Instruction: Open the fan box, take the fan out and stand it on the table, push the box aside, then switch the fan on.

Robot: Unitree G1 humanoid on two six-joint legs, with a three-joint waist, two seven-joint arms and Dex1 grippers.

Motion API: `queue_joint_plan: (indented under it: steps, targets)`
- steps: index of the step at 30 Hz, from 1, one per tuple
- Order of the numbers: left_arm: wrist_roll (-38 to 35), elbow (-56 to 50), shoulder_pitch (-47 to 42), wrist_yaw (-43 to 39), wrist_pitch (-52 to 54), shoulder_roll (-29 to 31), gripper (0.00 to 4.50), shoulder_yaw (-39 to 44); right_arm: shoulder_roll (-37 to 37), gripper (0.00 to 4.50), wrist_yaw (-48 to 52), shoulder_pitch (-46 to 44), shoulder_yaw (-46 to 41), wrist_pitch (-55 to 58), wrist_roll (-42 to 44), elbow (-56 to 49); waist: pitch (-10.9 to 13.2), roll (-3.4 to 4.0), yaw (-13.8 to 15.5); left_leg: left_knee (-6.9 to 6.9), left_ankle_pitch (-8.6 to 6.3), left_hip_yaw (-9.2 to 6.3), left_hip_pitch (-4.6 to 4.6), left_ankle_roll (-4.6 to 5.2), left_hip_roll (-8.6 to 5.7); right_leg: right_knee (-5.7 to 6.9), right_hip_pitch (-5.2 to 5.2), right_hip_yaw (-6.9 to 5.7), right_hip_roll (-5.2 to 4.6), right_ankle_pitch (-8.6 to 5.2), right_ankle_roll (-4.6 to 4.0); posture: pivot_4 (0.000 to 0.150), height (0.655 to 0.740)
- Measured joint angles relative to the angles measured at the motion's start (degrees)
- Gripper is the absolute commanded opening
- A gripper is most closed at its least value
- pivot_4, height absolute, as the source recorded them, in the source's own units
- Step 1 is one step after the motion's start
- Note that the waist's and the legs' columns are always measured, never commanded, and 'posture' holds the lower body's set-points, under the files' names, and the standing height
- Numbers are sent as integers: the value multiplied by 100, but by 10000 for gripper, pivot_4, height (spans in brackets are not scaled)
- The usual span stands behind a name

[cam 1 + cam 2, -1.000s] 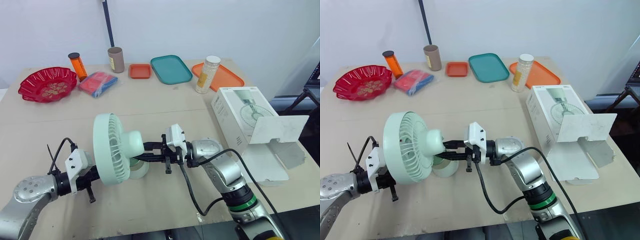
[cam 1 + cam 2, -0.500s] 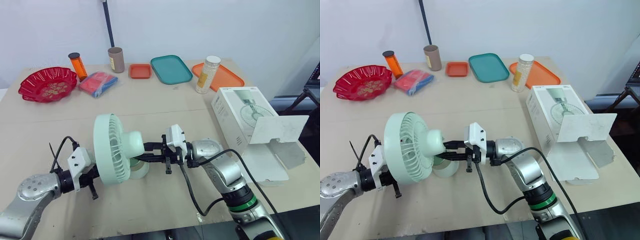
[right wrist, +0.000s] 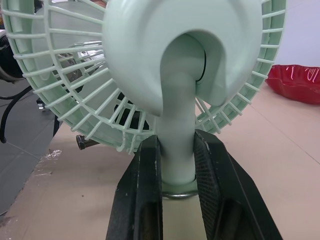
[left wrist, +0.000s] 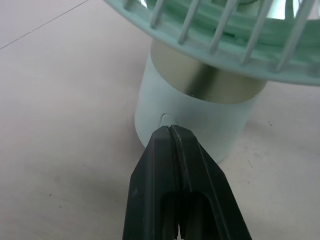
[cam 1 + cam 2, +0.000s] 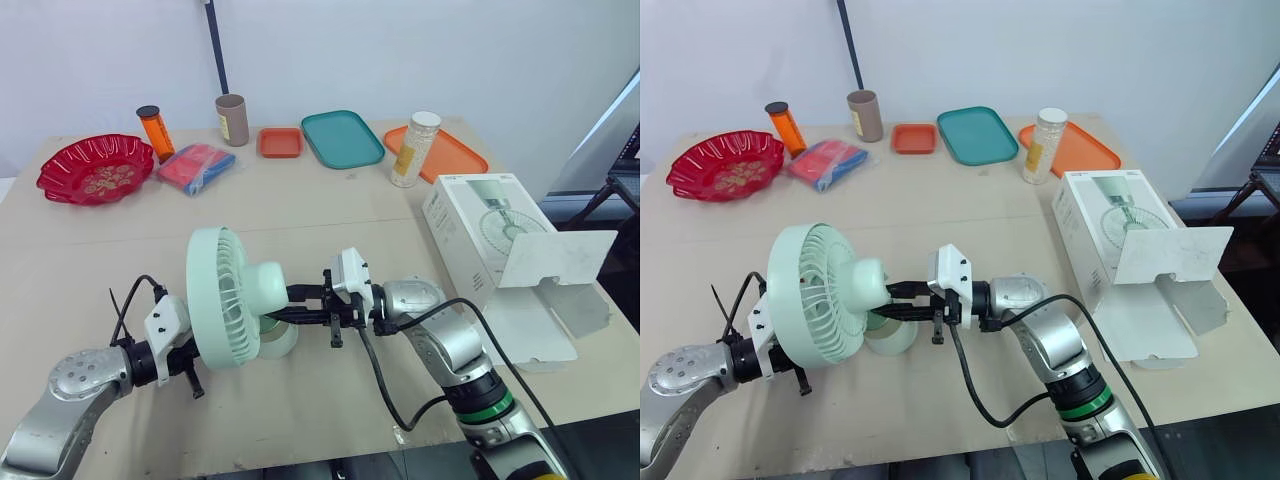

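The mint-green fan (image 5: 228,296) stands upright on the table near the front, its round base (image 4: 200,117) flat on the top. My right gripper (image 3: 177,150) is shut on the fan's neck (image 3: 176,125) just above the base, reaching in from the right. My left gripper (image 4: 170,128) is shut, and its tips press against the base wall beside a small oval button (image 4: 165,119), under the grille. The white fan box (image 5: 478,232) lies at the right with its flap (image 5: 556,258) hanging open.
Along the far edge stand a red bowl (image 5: 94,168), an orange bottle (image 5: 154,130), a red-and-blue packet (image 5: 197,166), a cardboard tube (image 5: 232,119), a small orange tray (image 5: 280,142), a teal tray (image 5: 342,137), a jar (image 5: 415,148) and an orange tray (image 5: 448,152).
My left gripper has slid to the right, in under the fan's grille to the base. The fan, the right gripper and the box have stayed put.
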Motion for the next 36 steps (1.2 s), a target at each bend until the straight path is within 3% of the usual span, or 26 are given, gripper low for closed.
queue_joint_plan:
  steps: [36]
  targets:
    - [119,80,-99,215,-5,-217,850,-122,-3,3072,-128,94,1,197,2,-218,-1,-1,-1,1,0,0,1,0,-1,3,0,0,0,0,0,1500,7400]
